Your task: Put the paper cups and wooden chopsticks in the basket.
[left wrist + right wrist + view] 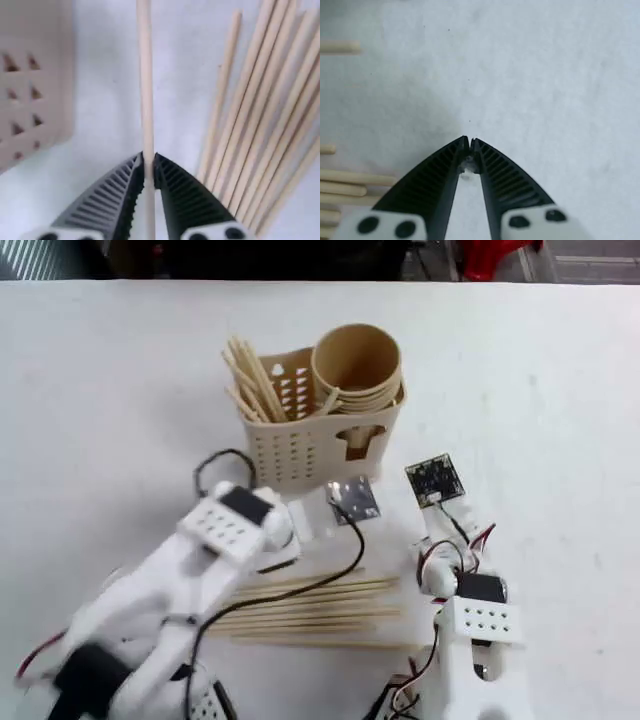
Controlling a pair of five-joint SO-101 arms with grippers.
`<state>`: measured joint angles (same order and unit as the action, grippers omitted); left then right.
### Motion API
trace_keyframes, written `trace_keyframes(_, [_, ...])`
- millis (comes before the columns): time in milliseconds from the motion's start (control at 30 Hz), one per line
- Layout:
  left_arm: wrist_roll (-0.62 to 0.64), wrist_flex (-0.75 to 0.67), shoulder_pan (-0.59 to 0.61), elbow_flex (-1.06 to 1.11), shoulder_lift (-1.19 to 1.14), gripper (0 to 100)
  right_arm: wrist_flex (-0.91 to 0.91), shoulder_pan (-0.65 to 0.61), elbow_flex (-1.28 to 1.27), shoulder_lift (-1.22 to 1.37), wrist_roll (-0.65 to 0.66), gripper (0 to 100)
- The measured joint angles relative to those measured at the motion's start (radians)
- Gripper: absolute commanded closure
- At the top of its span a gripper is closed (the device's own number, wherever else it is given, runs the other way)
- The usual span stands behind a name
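A beige perforated basket stands at the table's middle, holding stacked paper cups and several wooden chopsticks leaning at its left side. More chopsticks lie in a loose row on the table in front of it. My left gripper is shut on one chopstick, which sticks straight out past its tips, beside the basket wall and the loose row. My right gripper is shut with nothing in it, just above bare table, with chopstick ends off to its side.
The left arm sits in front of the basket's left half. The right arm is at the lower right. The small circuit board and black cables near the chopstick row belong to the left arm.
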<state>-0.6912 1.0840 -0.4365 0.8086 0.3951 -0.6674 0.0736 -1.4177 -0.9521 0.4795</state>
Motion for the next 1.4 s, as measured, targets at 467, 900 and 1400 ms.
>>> trace_keyframes(467, [0.176, 0.325, -0.002, -0.609, 0.612, 98, 0.0, 0.0, 0.0, 0.0, 0.0, 98.1])
trace_keyframes(900, [0.589, -0.437, 0.112, -0.615, 0.241, 98, 0.0, 0.0, 0.0, 0.0, 0.0, 98.1])
trace_keyframes(1400, [0.649, -0.647, 0.187, -0.516, -0.08, 98, 0.0, -0.002, 0.0, 0.0, 0.0, 98.1])
